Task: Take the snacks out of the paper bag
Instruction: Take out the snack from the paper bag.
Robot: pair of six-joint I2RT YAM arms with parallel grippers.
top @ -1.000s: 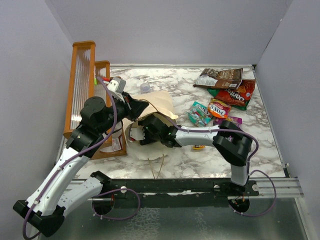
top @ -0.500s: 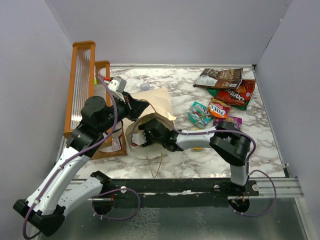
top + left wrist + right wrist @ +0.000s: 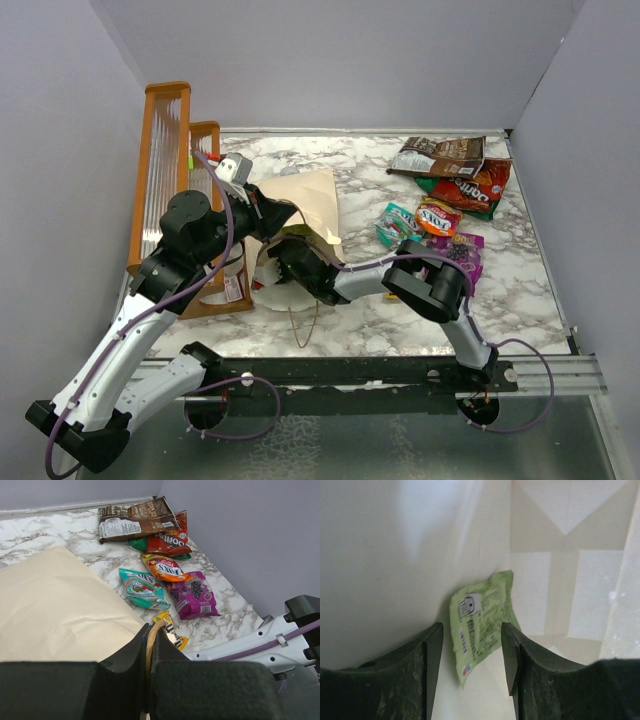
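Observation:
The cream paper bag (image 3: 308, 203) lies on its side with its mouth toward the arms. My left gripper (image 3: 272, 216) is shut on its tan loop handle (image 3: 151, 639) and holds the mouth up. My right gripper (image 3: 471, 652) is inside the bag, open, its fingers on either side of a green snack packet (image 3: 481, 622) that leans against the bag wall. Other snacks lie on the table to the right: a brown chip bag (image 3: 440, 155), an orange-red chip bag (image 3: 477, 187), a teal-pink packet (image 3: 397, 226), a purple pouch (image 3: 463, 250) and a yellow candy pack (image 3: 173, 630).
An orange-framed wooden rack (image 3: 165, 175) stands at the left, close behind my left arm. A small clear cup (image 3: 290, 173) sits just behind the bag. My right arm's white link (image 3: 247, 641) stretches across the marble in front of the snacks. Walls close in the back and right sides.
My right gripper has pushed further left into the bag and its jaws have narrowed around the green packet. The left gripper keeps hold of the handle.

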